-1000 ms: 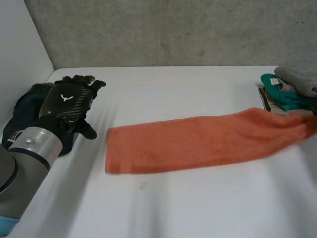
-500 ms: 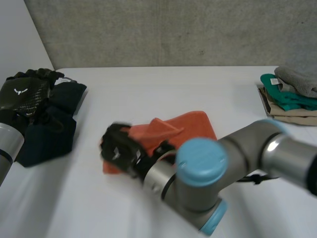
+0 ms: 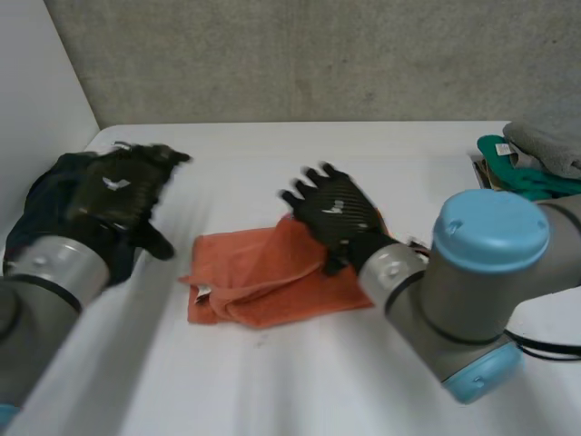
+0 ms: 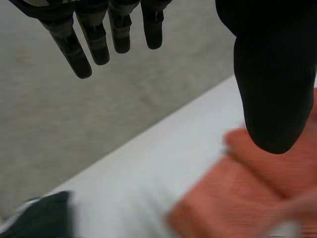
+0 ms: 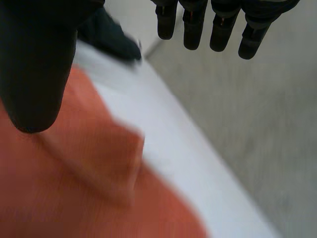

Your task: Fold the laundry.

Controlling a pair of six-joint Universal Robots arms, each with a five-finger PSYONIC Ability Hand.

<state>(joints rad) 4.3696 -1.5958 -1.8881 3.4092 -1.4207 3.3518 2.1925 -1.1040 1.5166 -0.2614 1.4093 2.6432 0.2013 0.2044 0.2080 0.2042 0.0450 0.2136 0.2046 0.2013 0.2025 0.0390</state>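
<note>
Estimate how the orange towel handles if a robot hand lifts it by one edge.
Likely floppy: the orange towel lies in soft, uneven folds, so it should drape and sag from a single grasp. Probably light, since it is thin cloth lying flat on the table. If pushed, its loose layers may bunch or slide over each other rather than move as one.

Lab setting, white table (image 3: 272,391), bare concrete wall (image 3: 300,54)

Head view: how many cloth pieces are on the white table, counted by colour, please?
Orange towel, crumpled in the middle: 1
Dark navy garment at the left side: 1
Teal cloth in the far right pile: 1
Grey cloth on top of that pile: 1
Tan folded cloth, mostly hidden: 1
Total: 5
</note>
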